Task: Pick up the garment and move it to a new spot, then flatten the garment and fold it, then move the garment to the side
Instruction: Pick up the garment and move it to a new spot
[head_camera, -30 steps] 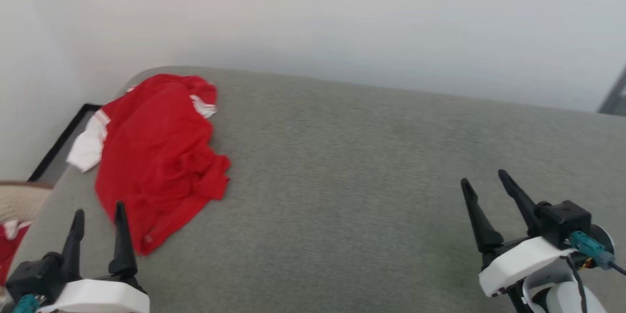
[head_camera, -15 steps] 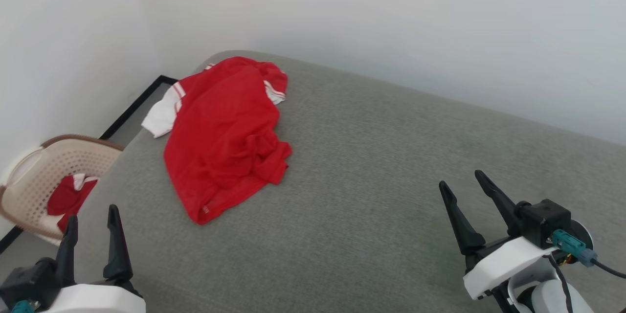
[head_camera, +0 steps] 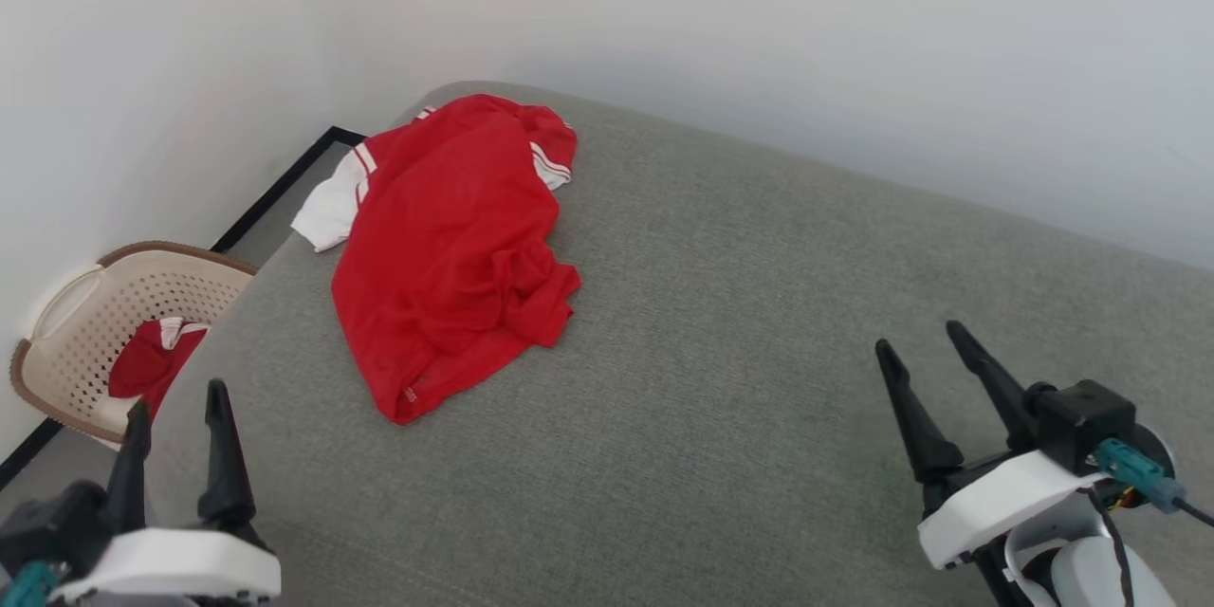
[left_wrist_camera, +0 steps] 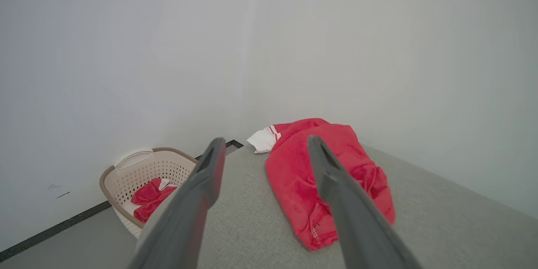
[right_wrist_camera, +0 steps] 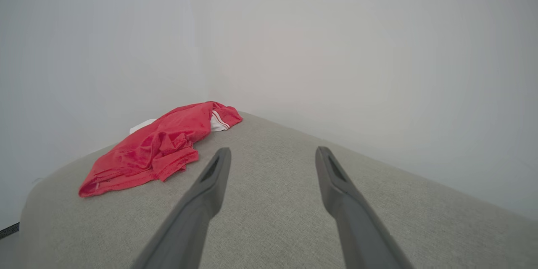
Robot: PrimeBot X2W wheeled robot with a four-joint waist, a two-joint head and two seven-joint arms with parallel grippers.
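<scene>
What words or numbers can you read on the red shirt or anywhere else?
None can be read.
garment: crumpled with plain red cloth showing; a tiny pale tag near its hem is too small to read.
basket: no writing visible.

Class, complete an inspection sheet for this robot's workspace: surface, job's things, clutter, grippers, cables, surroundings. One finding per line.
Surface: grey fabric surface, rounded far corner.
Job's things: red garment, crumpled, lying near the far left corner, a white sleeve at the edge.
Clutter: beige perforated basket on the floor to the left, red cloth inside.
Grippers: left gripper and right gripper both open, holding nothing, apart from the garment.
Cables: teal connector with a dark cable at the right wrist.
Surroundings: pale walls; black strip along the floor.
</scene>
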